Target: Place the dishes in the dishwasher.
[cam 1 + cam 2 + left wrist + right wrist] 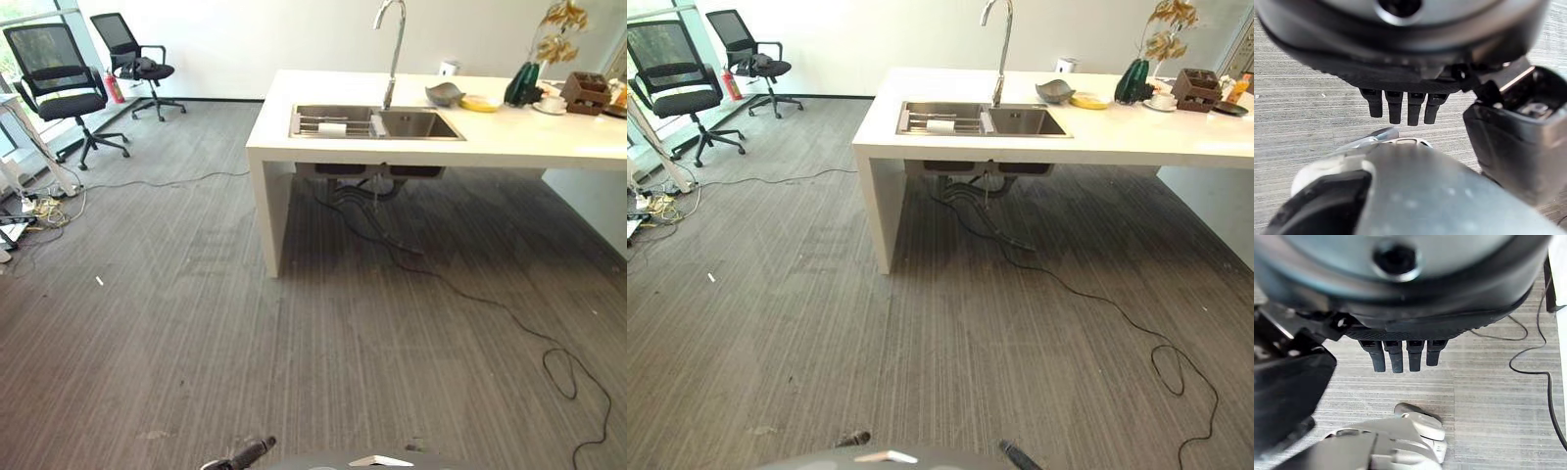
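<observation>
Left hand [1400, 81], right hand [1400, 328]: both hang at my sides, fingers [1400, 107] straight and relaxed. Nothing held or touched, only floor [1488, 396] below them. The dishes are well ahead of the hands, off to the right-hand side: grey bowl [446, 94], yellow plate [480, 103] just beside it, cup [552, 102] further right. All sit on the counter [509, 137] past the sink [377, 122]. Can't spot a dishwasher. Step as I read it: approach. I'd square up to the counter edge by the sink and stop where the right hand reaches the bowl without leaning.
</observation>
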`<state>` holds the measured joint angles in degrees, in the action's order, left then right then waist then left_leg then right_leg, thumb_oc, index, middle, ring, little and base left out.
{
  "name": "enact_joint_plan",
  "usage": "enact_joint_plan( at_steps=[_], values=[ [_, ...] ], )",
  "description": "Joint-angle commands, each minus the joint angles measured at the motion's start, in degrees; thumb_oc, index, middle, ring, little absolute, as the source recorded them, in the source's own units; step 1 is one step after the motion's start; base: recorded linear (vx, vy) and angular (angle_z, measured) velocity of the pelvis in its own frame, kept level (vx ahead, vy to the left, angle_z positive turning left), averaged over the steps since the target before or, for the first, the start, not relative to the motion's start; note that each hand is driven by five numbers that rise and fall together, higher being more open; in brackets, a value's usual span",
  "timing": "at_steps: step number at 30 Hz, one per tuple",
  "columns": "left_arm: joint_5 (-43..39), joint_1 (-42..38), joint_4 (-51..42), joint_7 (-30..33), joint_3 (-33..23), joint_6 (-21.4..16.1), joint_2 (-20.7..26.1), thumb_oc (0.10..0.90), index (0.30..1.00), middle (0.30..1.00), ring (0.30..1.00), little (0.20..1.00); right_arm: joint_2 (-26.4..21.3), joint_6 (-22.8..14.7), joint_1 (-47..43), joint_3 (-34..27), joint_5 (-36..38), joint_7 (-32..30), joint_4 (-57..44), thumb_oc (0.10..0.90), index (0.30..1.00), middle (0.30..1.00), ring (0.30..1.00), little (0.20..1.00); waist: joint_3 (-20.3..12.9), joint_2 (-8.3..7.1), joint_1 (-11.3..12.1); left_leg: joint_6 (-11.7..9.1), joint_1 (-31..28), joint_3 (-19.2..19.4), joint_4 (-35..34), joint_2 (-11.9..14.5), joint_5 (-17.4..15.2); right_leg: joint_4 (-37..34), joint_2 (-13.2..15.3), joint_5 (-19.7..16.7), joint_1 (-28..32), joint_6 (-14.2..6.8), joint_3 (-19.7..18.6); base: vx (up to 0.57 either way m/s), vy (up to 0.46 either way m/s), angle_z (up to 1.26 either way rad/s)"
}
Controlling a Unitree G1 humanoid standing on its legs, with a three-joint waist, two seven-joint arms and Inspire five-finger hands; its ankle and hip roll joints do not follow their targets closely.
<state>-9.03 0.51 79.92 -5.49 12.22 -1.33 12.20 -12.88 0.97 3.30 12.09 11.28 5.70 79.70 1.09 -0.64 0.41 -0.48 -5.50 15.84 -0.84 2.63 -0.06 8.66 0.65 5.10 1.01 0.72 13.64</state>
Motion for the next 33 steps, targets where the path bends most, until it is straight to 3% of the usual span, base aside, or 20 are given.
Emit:
enact_joint_plan(
  at_steps=[1,18,26,33],
  values=[
    [-0.21,-5.98,-0.69,-0.08,-0.05,-2.19,-3.83,0.800,0.900,0.900,0.900,0.900,-1.16,-1.56,-4.45,-0.36,-2.41,-0.76,3.60,0.800,0.900,0.900,0.900,0.900,2.81,0.59,-1.05,-4.47,-5.04,2.68,-4.16,0.44,0.69,-12.75,3.39,-5.68,7.73,-7.83,0.77,-0.01,0.010,-0.07],
    [-0.70,-5.19,0.61,2.27,-1.72,-2.27,-3.83,0.800,0.900,0.900,0.900,0.900,-0.83,-4.61,-1.72,3.44,-5.34,-2.21,-2.74,0.800,0.900,0.900,0.900,0.900,3.28,0.42,-1.88,-4.44,-5.49,3.34,-4.16,0.37,0.76,-12.04,3.10,-5.47,7.64,-7.60,-0.29,-0.01,-0.003,-0.04],
    [-3.02,-3.71,0.51,4.39,-4.23,-2.78,-4.64,0.800,0.900,0.900,0.900,0.900,-4.49,-8.63,2.15,4.81,-9.28,-4.91,-16.21,0.800,0.900,0.900,0.900,0.900,3.65,0.66,-3.11,-4.62,-5.72,3.93,-4.16,0.37,0.90,-12.07,2.76,-5.56,7.59,-7.69,-0.85,0.00,-0.008,-0.04],
    [-4.12,-4.02,0.56,4.27,-3.50,-2.92,-5.80,0.800,0.900,0.900,0.900,0.900,-3.88,-8.39,-0.71,4.18,-6.34,-3.84,-11.50,0.800,0.900,0.900,0.900,0.900,3.66,1.10,-2.99,-4.62,-5.75,3.95,-4.16,0.29,0.96,-12.18,2.80,-5.60,7.75,-7.63,-0.56,0.00,0.001,-0.04]
  ],
)
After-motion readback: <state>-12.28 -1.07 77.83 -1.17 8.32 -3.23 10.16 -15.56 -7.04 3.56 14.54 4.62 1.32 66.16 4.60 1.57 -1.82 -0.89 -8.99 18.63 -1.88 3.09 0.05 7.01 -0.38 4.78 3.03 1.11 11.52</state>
